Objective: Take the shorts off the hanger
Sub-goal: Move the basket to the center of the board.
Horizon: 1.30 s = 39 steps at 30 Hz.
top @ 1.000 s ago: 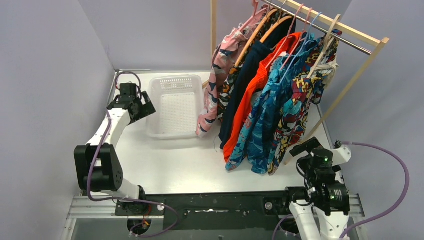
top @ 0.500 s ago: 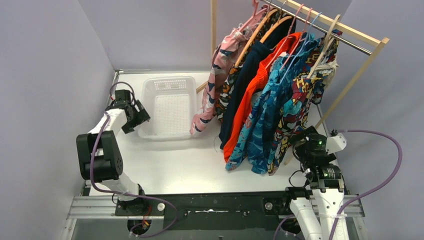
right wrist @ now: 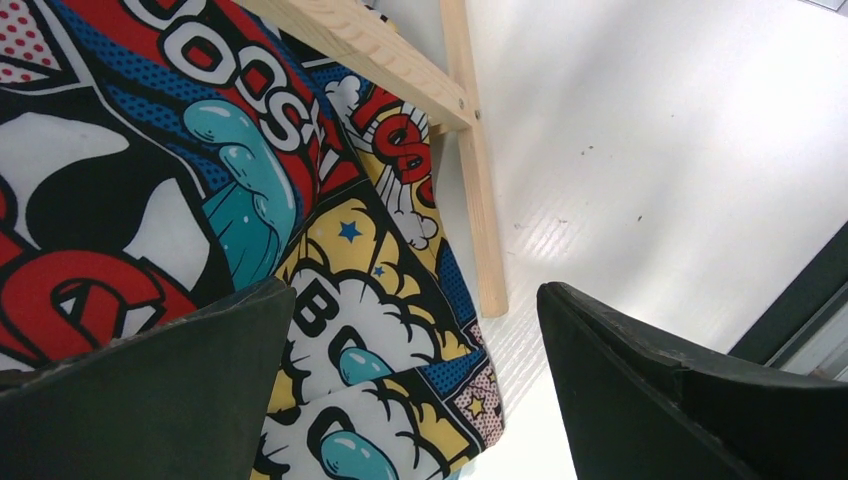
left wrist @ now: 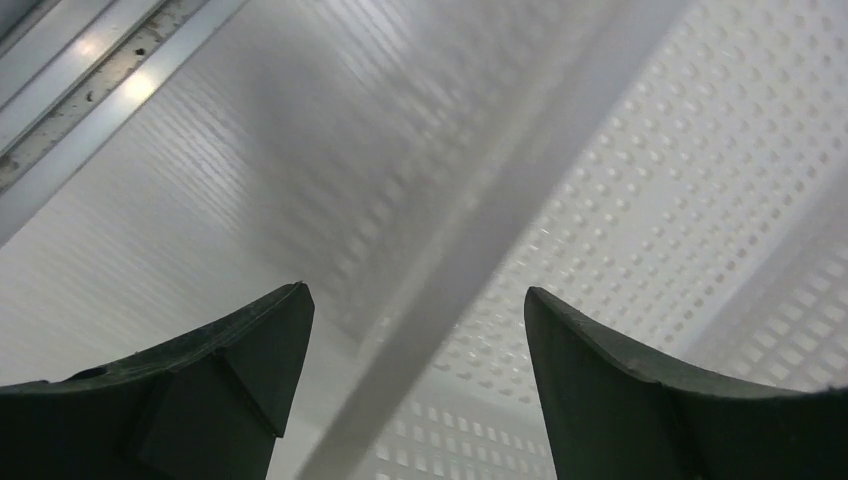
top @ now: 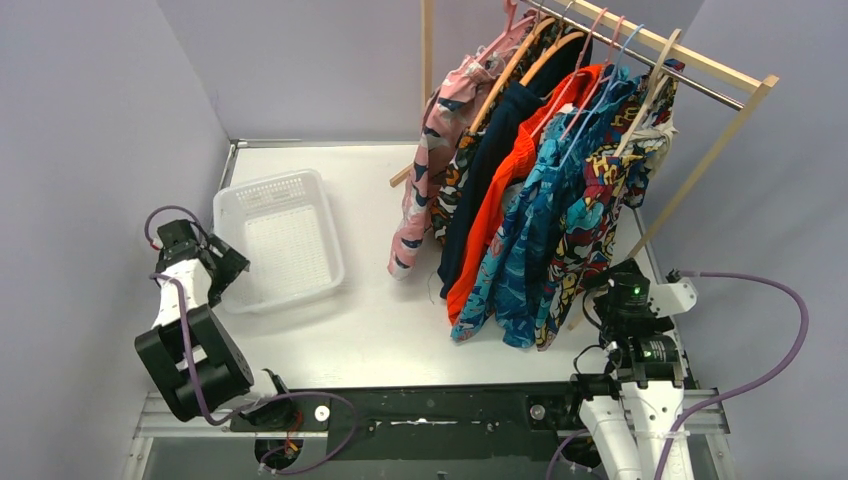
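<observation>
Several shorts hang on hangers from a metal rail (top: 690,62): pink (top: 432,170), black printed (top: 457,190), navy (top: 482,170), orange-red (top: 512,170), teal-blue (top: 530,240) and comic-print shorts (top: 592,205). My right gripper (top: 604,278) is open beside the comic pair's lower hem. In the right wrist view that hem (right wrist: 400,330) lies between the fingers of the right gripper (right wrist: 415,290), nearer the left one. My left gripper (top: 228,272) is open at the near left. In its wrist view the left gripper (left wrist: 415,290) straddles the basket's rim (left wrist: 470,250) without pinching it.
The white perforated basket (top: 285,240) sits turned at the left of the table. The rack's slanted wooden leg (right wrist: 478,200) meets the table just right of the comic pair. Grey walls enclose left, back and right.
The left arm has drawn back toward the near left, and the basket slid and turned with it. Its jaws narrowed a little. The right gripper came closer to the comic-print hem.
</observation>
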Motion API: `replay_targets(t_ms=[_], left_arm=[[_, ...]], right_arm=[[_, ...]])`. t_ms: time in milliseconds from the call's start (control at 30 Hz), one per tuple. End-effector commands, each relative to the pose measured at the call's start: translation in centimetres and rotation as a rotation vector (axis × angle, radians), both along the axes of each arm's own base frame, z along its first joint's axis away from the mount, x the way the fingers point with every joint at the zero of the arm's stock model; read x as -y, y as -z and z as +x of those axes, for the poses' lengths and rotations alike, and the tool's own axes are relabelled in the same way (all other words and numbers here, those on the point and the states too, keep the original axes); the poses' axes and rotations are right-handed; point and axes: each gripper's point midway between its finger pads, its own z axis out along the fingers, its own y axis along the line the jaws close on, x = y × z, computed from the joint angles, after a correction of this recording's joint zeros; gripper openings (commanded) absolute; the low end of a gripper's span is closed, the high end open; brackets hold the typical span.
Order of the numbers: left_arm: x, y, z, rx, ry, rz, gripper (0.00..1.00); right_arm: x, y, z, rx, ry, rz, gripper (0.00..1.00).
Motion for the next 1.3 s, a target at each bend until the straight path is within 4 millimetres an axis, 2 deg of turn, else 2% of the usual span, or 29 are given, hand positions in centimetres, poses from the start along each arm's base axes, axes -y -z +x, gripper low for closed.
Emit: replay_targets(t_ms=[0,133,233,333,400,533,600,700,767,867,967,1100,1167,1200,1233,1267], left_arm=[[2.4,-4.8,2.6,0.186,0.154,-0.053,0.78],[3.0,-8.3,3.4,0.273,0.191,-0.023,0.81],[3.6,-9.9,3.7,0.281,0.230,-0.003,0.81],[4.2,-11.3,3.8,0.306,0.244,0.015,0.82],[4.4,-11.5,3.9,0.317,0.249,0.022,0.83],[4.1,-11.2,3.6,0.293,0.244,0.036,0.83],[4.3,-11.8,3.7,0.312,0.248,0.035,0.83],[5.7,-13.5,4.5,0.374,0.289,0.021,0.83],[7.5,-14.4,5.4,0.417,0.351,0.013,0.83],[11.6,-15.2,6.5,0.449,0.490,0.012,0.83],[16.6,-16.4,7.4,0.512,0.626,-0.006,0.83],[23.2,-19.0,8.9,0.629,0.813,-0.033,0.83],[26.3,-19.8,10.1,0.661,0.892,-0.023,0.84],[27.5,-19.4,11.2,0.648,0.917,-0.009,0.84],[28.6,-19.9,12.4,0.659,0.937,0.013,0.84],[29.5,-19.4,13.6,0.645,0.952,0.024,0.84]], right_arm=[[1.2,-0.7,1.0,0.065,0.077,-0.023,0.98],[0.8,1.3,1.7,0.026,0.057,0.002,0.98],[-0.3,2.6,3.2,0.020,-0.023,0.067,0.98],[-0.6,5.1,4.0,-0.025,-0.063,0.137,0.98],[-0.4,6.6,4.4,-0.058,-0.078,0.168,0.98],[0.8,8.3,5.3,-0.067,-0.089,0.176,0.98],[1.3,8.7,5.9,-0.062,-0.108,0.165,0.98],[0.9,8.8,7.4,0.015,-0.208,0.116,0.98],[1.0,8.9,7.7,0.063,-0.205,0.107,0.97],[1.2,8.4,8.4,0.070,-0.222,0.087,0.98],[2.0,9.3,8.6,0.014,-0.224,0.056,0.98],[2.6,10.0,9.2,0.000,-0.240,0.030,0.98],[2.4,10.0,9.4,0.015,-0.248,0.034,0.98],[2.3,9.9,9.5,0.021,-0.251,0.037,0.98],[2.3,9.9,9.5,0.024,-0.253,0.039,0.98],[2.2,10.0,9.4,0.024,-0.254,0.040,0.98]])
